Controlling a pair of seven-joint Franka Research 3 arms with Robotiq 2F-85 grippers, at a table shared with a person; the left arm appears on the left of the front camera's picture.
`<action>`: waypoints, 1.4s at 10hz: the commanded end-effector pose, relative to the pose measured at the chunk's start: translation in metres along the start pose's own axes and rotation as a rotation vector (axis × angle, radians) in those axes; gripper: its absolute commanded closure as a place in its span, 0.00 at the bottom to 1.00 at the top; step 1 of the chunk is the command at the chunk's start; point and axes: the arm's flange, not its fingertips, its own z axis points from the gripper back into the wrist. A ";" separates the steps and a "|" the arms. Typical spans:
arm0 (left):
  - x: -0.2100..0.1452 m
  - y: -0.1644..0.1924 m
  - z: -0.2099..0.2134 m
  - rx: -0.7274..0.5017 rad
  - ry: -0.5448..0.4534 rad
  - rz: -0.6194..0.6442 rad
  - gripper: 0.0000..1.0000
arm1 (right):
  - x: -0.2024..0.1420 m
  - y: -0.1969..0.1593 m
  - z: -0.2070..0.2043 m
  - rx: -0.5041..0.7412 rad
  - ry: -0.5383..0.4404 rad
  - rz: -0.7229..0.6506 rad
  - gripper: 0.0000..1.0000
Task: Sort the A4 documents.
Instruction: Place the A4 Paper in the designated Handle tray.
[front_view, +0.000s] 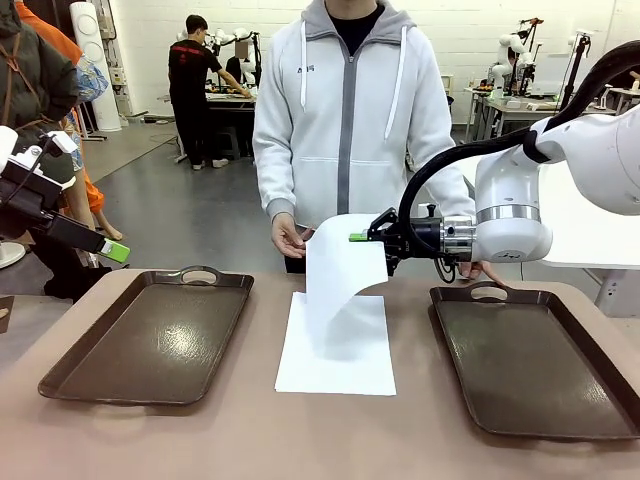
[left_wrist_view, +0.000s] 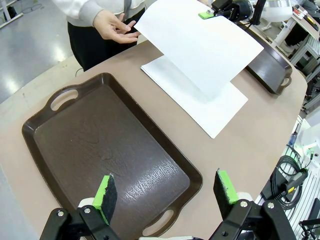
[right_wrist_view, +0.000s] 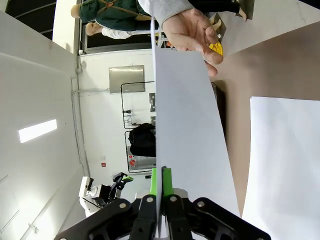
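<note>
Table (front_view: 250, 430): R tool (front_view: 360, 237) pinches raised sheet (front_view: 340, 270); 2nd sheet (front_view: 340, 365) lies flat.

1. Your left hand (left_wrist_view: 167, 192) hangs with fingers spread wide, arm held up at the left side.
2. Your right hand (front_view: 360, 237) reaches toward the middle, wrist level, pads pinched tight on an A4 document (front_view: 345, 270).

Tan table (front_view: 240, 435) bearing brown left tray (front_view: 150, 340), brown right tray (front_view: 530, 365), one flat A4 document (front_view: 335, 375) between them

Bright even light, sharp, slight fisheye.
</note>
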 end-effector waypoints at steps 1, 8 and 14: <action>-0.001 0.002 -0.001 -0.014 -0.012 -0.005 0.00 | 0.000 0.000 -0.001 -0.010 -0.010 0.003 1.00; -0.001 0.002 -0.001 -0.014 -0.012 -0.005 0.00 | 0.000 0.000 -0.001 -0.010 -0.010 0.003 1.00; -0.001 0.002 -0.001 -0.014 -0.012 -0.005 0.00 | -0.049 0.028 0.144 0.006 -0.177 0.078 0.99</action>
